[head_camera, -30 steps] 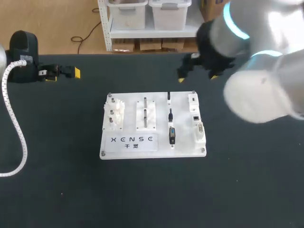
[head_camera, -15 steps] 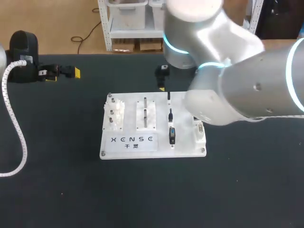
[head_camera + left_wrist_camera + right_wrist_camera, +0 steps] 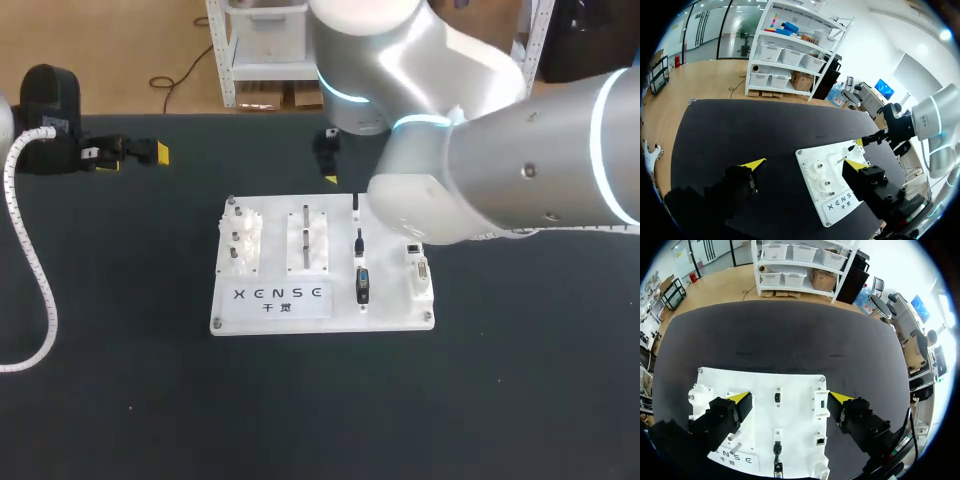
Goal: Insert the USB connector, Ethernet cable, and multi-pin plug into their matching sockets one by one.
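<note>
The white board [image 3: 330, 318] lies in the middle of the table [image 3: 120, 400], and it sets out the job in two columns. Three plugs stand parked in holders: the far plug [image 3: 355, 205], the middle plug [image 3: 358, 241] and the wider near plug [image 3: 362, 286], which is probably the multi-pin one. The sockets [image 3: 420, 272] run down the board's right edge, just beside them, so each plug needs only a short carry to its mate. None is seated yet. The right arm [image 3: 500, 170] comes in from the right and reaches past the middle. It holds the right gripper [image 3: 328, 155] over the table just beyond the board's far edge, near the far plug. The gripper's yellow-tipped fingers are spread wide and hold nothing. In the right wrist view, that plug lies in line between the spread tips. This suggests the gripper is lined up to take the far plug first, with room to drop around its holder. The left gripper [image 3: 130, 155] is parked at the table's far left, well apart from the board. It is also spread and empty, most likely kept there to leave the right arm room to work.
</note>
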Action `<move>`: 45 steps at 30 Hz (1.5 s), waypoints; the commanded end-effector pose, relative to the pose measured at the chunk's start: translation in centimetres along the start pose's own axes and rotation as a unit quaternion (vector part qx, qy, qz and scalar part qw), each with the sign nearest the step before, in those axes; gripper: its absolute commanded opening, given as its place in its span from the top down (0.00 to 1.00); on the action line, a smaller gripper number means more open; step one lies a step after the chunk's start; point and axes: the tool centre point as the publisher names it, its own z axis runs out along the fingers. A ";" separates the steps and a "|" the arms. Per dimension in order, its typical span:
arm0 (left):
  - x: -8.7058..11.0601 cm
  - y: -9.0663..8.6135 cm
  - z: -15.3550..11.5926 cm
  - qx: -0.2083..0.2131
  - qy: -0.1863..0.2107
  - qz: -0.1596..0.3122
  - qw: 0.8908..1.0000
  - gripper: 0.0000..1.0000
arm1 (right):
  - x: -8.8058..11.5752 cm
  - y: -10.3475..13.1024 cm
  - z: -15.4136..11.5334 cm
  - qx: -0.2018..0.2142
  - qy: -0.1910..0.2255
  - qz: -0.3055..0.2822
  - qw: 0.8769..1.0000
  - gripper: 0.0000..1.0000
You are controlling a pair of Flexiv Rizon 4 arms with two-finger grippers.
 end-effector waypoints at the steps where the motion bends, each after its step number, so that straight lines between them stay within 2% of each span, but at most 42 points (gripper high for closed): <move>1: 0.0 0.0 0.0 0.000 0.000 0.000 1.000 0.00 | 0.5 -0.3 -0.2 -0.002 -0.006 0.001 1.000 0.00; 12: 0.0 0.0 0.0 0.000 0.000 0.000 1.000 0.00 | 0.5 -0.3 -0.2 -0.002 -0.006 0.001 1.000 0.00; 15: 0.0 0.0 0.0 0.000 0.000 0.000 1.000 0.00 | 0.3 -0.4 0.5 0.004 0.032 0.021 0.999 0.00; 22: 0.0 0.0 0.0 0.000 0.000 0.000 1.000 0.00 | -0.5 0.2 1.1 0.001 0.050 0.024 0.998 0.00; 31: 0.0 0.0 0.0 0.000 0.000 0.000 1.000 0.00 | 0.7 1.0 2.7 -0.009 0.083 0.004 0.997 0.00; 38: 0.0 0.0 0.0 0.000 0.000 0.000 1.000 0.00 | 0.9 1.3 2.8 -0.010 0.081 0.003 0.997 0.00; 45: 0.0 0.0 0.0 0.000 0.000 0.000 1.000 0.00 | 2.0 1.4 3.2 -0.015 0.102 0.005 0.995 0.00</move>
